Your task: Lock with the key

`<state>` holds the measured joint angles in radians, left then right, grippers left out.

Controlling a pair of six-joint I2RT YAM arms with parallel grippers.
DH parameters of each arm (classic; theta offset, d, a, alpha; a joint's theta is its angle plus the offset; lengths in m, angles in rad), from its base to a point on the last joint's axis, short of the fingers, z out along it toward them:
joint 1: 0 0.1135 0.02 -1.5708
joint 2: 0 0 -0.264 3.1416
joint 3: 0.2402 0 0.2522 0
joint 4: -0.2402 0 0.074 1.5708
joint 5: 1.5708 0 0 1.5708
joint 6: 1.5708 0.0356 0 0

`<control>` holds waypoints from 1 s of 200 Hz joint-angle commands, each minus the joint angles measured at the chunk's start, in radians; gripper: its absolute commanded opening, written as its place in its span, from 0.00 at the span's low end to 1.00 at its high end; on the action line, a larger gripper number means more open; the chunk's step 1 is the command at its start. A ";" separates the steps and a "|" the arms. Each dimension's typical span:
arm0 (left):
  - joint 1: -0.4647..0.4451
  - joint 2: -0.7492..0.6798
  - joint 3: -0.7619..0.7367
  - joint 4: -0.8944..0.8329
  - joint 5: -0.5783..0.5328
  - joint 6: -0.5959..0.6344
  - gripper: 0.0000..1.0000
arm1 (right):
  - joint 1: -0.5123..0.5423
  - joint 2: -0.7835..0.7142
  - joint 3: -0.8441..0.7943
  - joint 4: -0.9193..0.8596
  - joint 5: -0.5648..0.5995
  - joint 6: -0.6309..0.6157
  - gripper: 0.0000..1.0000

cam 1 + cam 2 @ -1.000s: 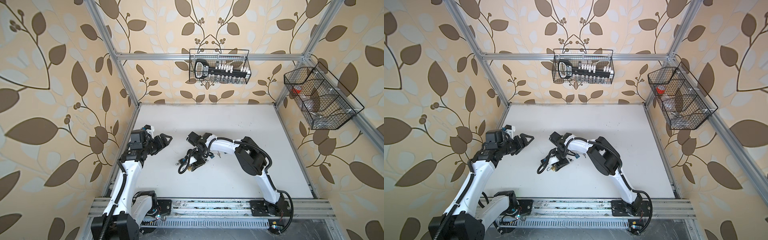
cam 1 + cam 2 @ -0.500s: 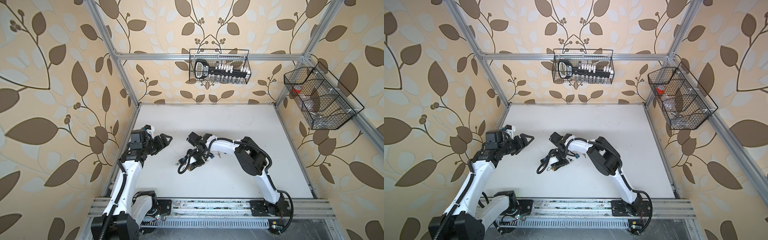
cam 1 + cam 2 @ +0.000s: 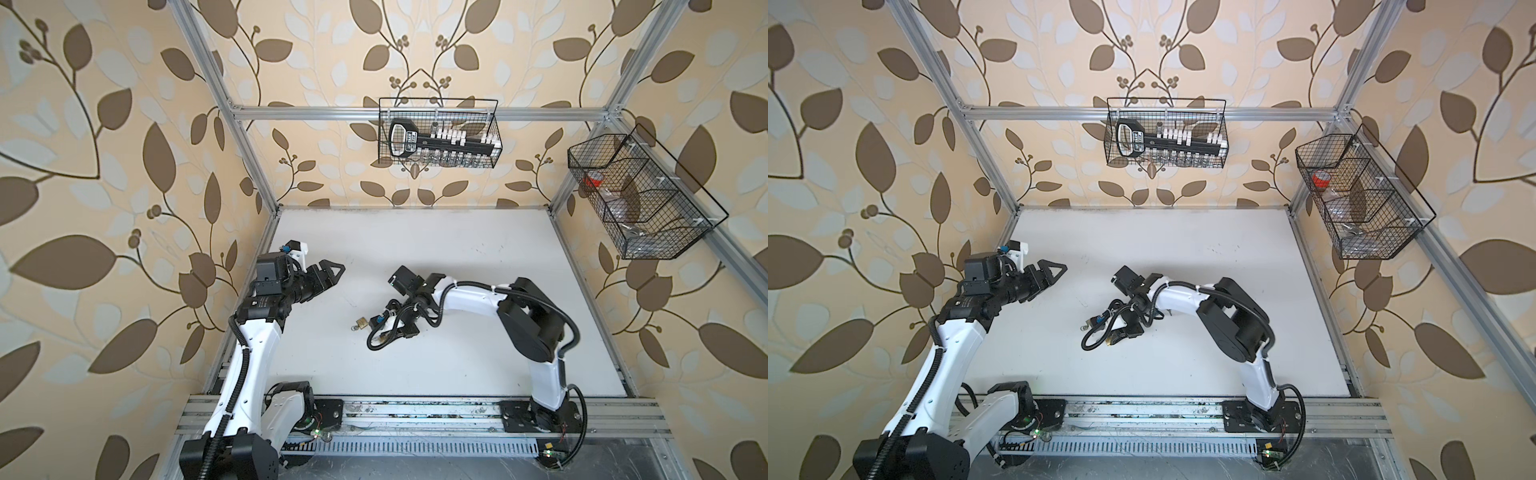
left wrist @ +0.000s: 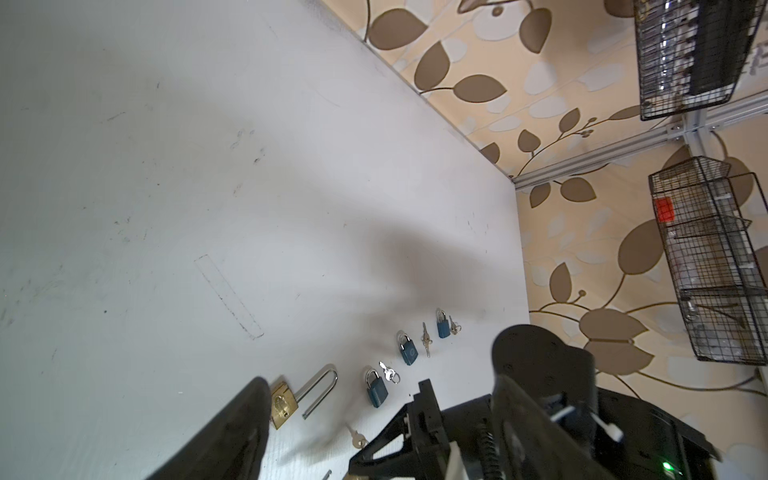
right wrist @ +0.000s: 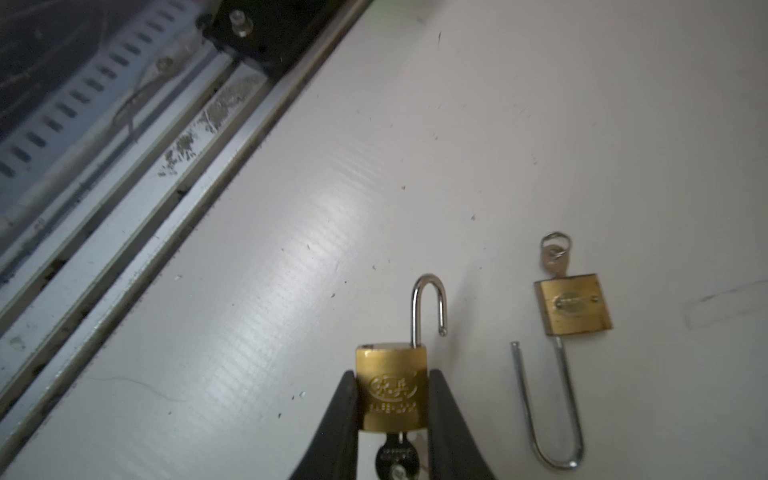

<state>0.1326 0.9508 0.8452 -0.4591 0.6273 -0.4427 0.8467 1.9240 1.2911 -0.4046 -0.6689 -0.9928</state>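
Walls with a leaf pattern close in a white tabletop (image 3: 457, 249). The task's thing, a small brass padlock (image 5: 392, 365), is toward the middle of it. Whether it rests there or is lifted, I cannot tell. The right tool (image 5: 392, 380) is clenched on its body, one jaw on each side. Its shackle (image 5: 430, 299) is up and turned away from its hole. The key (image 5: 395, 457) sits in the bottom, between the jaws. The left tool (image 3: 330, 274) hangs released w/ nothing in it, well apart.

Possible troubles:
- If the shackle is pressed as it stands, the free end meets the body top, not the hole, so no lock.
- The grip is on smooth sides only, so the body may twist or slip under a push.
- The key has little room around it, so the two tools may bump.
- A second brass padlock (image 5: 573, 309) w/ a long shackle lies just beside, and a sweep could drag it.

Containers: the wire basket (image 3: 438, 99) on the back wall holds a black rack (image 3: 440, 142) w/ white pieces. The side basket (image 3: 665, 243) has compartments. A red item (image 3: 593, 180) is in the one nearest the back wall. The clear items in the others are too unclear to name.
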 commanded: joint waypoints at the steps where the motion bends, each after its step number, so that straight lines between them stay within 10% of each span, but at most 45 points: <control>1: -0.003 0.000 0.070 0.022 0.048 0.041 0.84 | -0.022 -0.188 -0.144 0.391 -0.100 0.264 0.00; 64: -0.227 0.086 0.216 0.096 -0.007 0.089 0.84 | -0.045 -0.474 -0.347 0.597 0.255 0.942 0.00; 100: -0.377 0.157 0.272 0.160 -0.006 0.139 0.83 | -0.075 -0.681 -0.477 0.563 0.338 1.043 0.00; 127: -0.456 0.200 0.307 0.183 0.053 0.200 0.81 | -0.227 -0.831 -0.542 0.478 0.197 1.106 0.00; 165: -0.616 0.281 0.375 0.193 0.167 0.324 0.77 | -0.530 -0.939 -0.572 0.434 -0.283 1.230 0.00; 200: -0.722 0.372 0.459 0.169 0.201 0.412 0.77 | -0.589 -0.941 -0.535 0.396 -0.505 1.252 0.00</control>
<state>-0.5411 1.2915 1.2354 -0.3092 0.7540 -0.1390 0.2638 0.9848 0.7368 0.0387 -0.9081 0.2123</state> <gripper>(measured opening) 0.772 0.236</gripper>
